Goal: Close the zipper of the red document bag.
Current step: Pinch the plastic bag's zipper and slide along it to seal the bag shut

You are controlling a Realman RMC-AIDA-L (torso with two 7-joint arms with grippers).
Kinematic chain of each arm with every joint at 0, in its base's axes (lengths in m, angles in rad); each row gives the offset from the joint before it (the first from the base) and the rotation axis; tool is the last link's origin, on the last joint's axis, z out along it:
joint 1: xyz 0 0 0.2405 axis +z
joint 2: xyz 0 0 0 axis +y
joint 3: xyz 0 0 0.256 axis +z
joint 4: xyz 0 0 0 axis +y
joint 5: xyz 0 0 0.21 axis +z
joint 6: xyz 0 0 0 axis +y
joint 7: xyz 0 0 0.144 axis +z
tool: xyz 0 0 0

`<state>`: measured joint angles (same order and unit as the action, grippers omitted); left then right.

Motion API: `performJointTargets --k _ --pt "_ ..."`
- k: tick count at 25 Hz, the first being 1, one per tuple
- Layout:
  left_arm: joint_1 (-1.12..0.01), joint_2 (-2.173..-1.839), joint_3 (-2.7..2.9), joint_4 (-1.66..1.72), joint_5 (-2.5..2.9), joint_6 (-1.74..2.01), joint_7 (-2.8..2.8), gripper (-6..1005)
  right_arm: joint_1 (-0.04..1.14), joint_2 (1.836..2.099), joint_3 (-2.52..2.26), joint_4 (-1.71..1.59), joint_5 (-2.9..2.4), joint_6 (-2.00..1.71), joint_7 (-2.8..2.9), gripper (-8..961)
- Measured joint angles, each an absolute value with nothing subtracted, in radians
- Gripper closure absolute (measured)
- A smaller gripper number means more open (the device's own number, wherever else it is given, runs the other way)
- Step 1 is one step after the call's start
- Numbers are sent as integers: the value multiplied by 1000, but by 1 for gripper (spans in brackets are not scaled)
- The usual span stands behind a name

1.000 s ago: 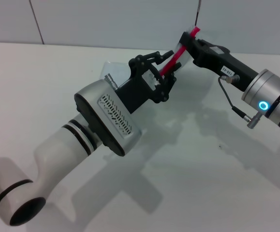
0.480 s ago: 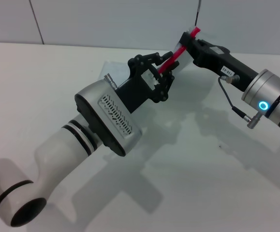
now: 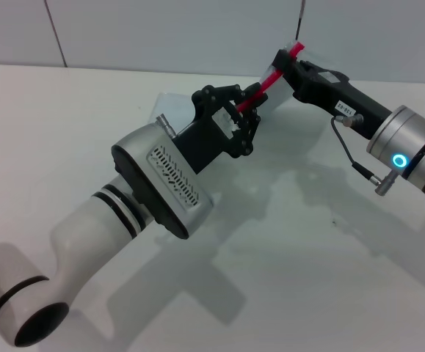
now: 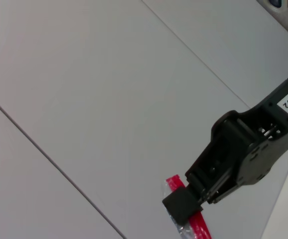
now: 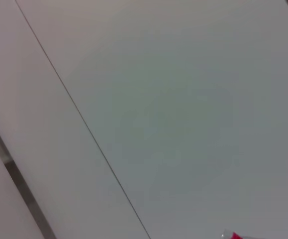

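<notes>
1. Fingers of the right gripper (image 3: 280,61) are clenched on the far end of the zipper (image 3: 269,79), holding that end raised off the surface (image 3: 329,279), toward the 1 o'clock part of the head view.
2. Fingers of the left gripper (image 3: 243,111) are clamped around the same red strip lower down, at about 1 o'clock from the view's centre; black finger links sit on both sides of the strip.
3. One zipper is seen: a single bright red strip running on a slant between the two grippers, its upper tip poking out past the right gripper.
4. One red document bag (image 3: 169,105) is seen, only in part: a pale translucent sheet showing beside the left gripper at its 9 o'clock side, the rest hidden behind the left arm.
5. Two arms are in view, the white left one coming in from 7 o'clock, the black-and-silver right one from 3 o'clock.
6. From the left wrist, the right gripper (image 4: 187,204) shows as a black block pinching the red zipper (image 4: 198,225) end, with clear plastic at its edge.
7. From the right wrist, only a small red tip of the zipper (image 5: 237,236) shows at the picture's edge against a pale panelled wall (image 5: 173,119).
</notes>
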<state>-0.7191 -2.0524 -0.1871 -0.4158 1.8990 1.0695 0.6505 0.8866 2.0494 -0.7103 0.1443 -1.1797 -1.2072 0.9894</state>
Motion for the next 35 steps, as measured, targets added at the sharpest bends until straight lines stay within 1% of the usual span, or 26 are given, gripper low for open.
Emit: performJointTargets --k 2,15,20,35 --pt "-718 -2052 -187 -416 1899 1069 650 888 887 2049 -710 144 -1180 -1207 989 922" --pt "-702 -2049 -187 -416 1896 1064 645 897 874 2046 -693 140 -1173 -1214 990 910" --pt "-670 -2049 -186 -416 1896 1066 642 898 863 2043 -668 136 -1172 -1215 990 905" --pt "-567 -2044 -187 -406 1896 1069 638 902 750 2036 -543 59 -1170 -1217 1000 890"
